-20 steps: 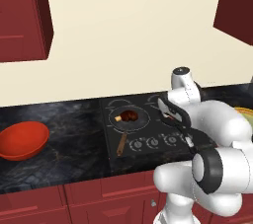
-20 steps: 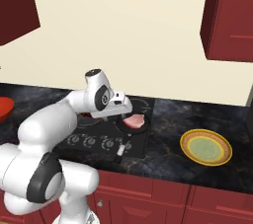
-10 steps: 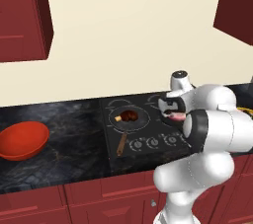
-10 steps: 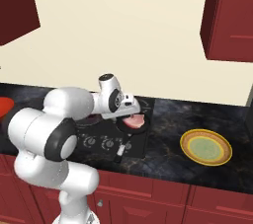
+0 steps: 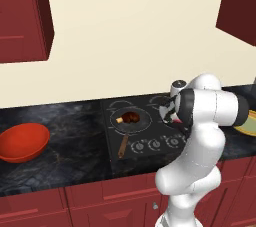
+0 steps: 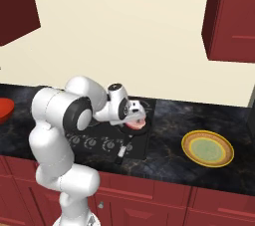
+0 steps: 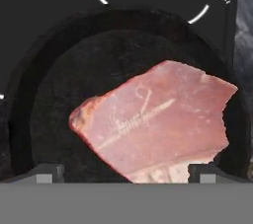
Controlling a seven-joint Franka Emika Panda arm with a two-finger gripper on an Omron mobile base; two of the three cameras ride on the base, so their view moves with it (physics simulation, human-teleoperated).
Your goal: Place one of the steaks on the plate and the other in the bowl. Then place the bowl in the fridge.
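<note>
Arm swung closer, gripper [image 7: 126, 172] wide open, poised over pink steak [image 7: 158, 122]

**Lighting and rendering quality, three views**

Illumination is even and diffuse, with no visible lamp. The cream wall [image 5: 125, 36] is bright and flat; the dark countertop [image 5: 70, 146] below it shows mottled marbling without glare. The red bowl [image 5: 22, 142] carries a soft sheen on its inner wall. The white arm [image 6: 60, 115] is shaded smoothly, darker on its underside. Cast shadows are faint. Both base views are sharp edge to edge. In the hand view, the pink steak [image 7: 158, 122] appears enlarged with coarse, soft texture; the black pan [image 7: 54, 109] around it stays dim and nearly featureless.
</note>
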